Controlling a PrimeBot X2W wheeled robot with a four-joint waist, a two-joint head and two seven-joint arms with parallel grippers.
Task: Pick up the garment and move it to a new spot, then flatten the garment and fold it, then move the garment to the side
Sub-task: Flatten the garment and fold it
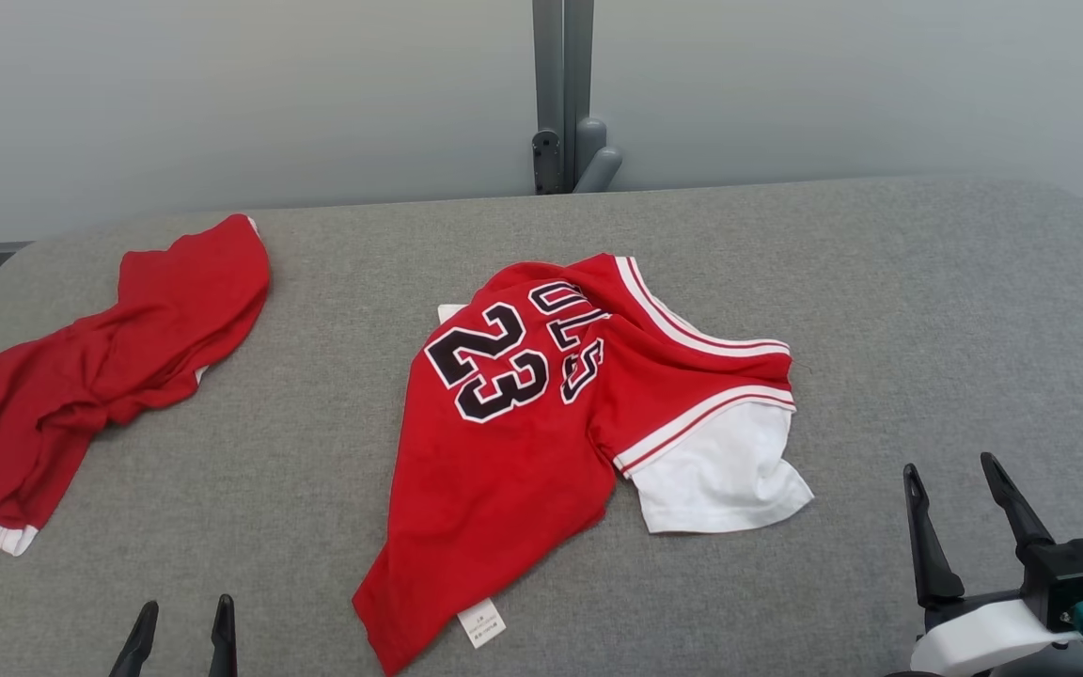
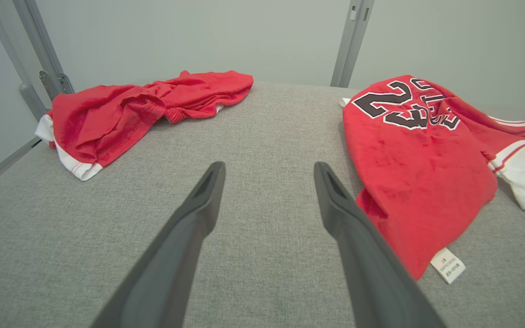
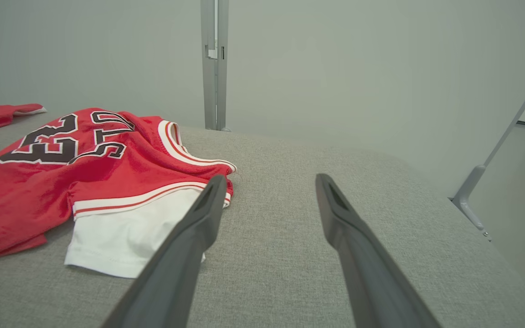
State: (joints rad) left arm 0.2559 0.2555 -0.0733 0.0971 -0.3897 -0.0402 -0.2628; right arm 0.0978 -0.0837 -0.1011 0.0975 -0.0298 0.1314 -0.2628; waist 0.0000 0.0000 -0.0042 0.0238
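**On the grey desk, centre: one red jersey, crumpled, pick-up not yet begun**

Item 1. Jersey (image 1: pixel 523 423), red with the number 23 in black and white. It lies rumpled near the middle of the desk (image 1: pixel 927 310). Its upper part is bunched and twisted. A white sleeve (image 1: pixel 720 470) spills out toward the robot's right, and the care label (image 1: pixel 482 622) shows at the near hem. Judged to be the garment the task means, since it lies between the two arms.

Item 2. Second red garment (image 1: pixel 100 376), white-trimmed and heaped at the far left of the desk, well apart from the jersey. Judged not to be part of the job.

Item 3. Left claw (image 1: pixel 186 604), at the near edge left of the jersey hem. Fingers spread wide, holding nothing, clear of the cloth.

Item 4. Right claw (image 1: pixel 949 464), near the white sleeve on its right. Fingers spread wide, holding nothing, not touching the fabric.

Item 5. Grey post (image 1: pixel 562 94), upright behind the desk against a pale wall.

Step in hand: the opening one, approach before the first grasp. Nothing is lifted, flattened or folded.

Next move calls for: bringing a claw down onto a raised fold or edge, the sleeve or the near hem being the closest. It should pinch a single layer, not the whole bunch, and lift the jersey clear of the desk before carrying it to open ground. The bare stretch on the right looks the roomiest spot.
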